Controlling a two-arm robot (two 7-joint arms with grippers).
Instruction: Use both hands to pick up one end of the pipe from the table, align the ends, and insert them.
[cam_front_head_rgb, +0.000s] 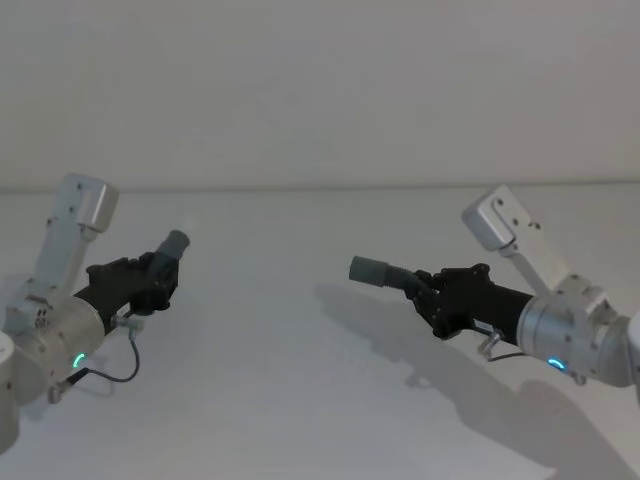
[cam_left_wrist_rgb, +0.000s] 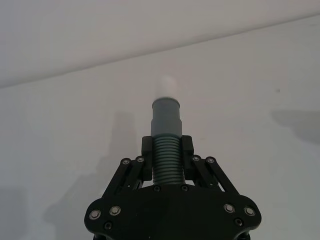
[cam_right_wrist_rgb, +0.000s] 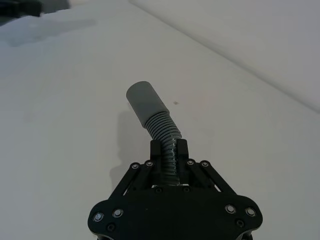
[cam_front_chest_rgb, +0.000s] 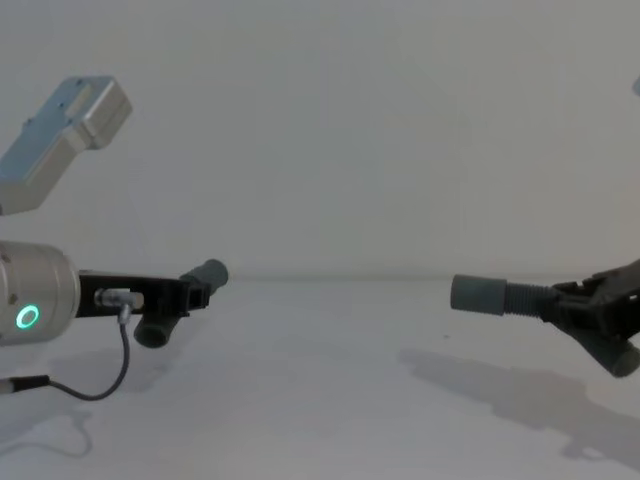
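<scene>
Closed on hose pieces (cam_right_wrist_rgb: 165, 131), left gripper (cam_front_head_rgb: 158, 272) and right gripper (cam_front_head_rgb: 425, 288) hold the cuffs (cam_front_head_rgb: 368, 269) well apart, axes unaligned.

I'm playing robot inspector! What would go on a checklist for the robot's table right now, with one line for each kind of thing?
Surface: white table, plain, with shadows on it.
Job's things: left hose piece and right hose piece, both lifted off the table. Their cuffs are far apart and not yet joined, and the right cuff points toward the robot's left.
Clutter: nothing seen.
Grippers: left gripper shut on the left hose piece's ribbed body; right gripper shut on the right hose piece's ribbed body.
Cables: thin black cable looping below the left wrist.
Surroundings: pale grey wall behind the table.
</scene>
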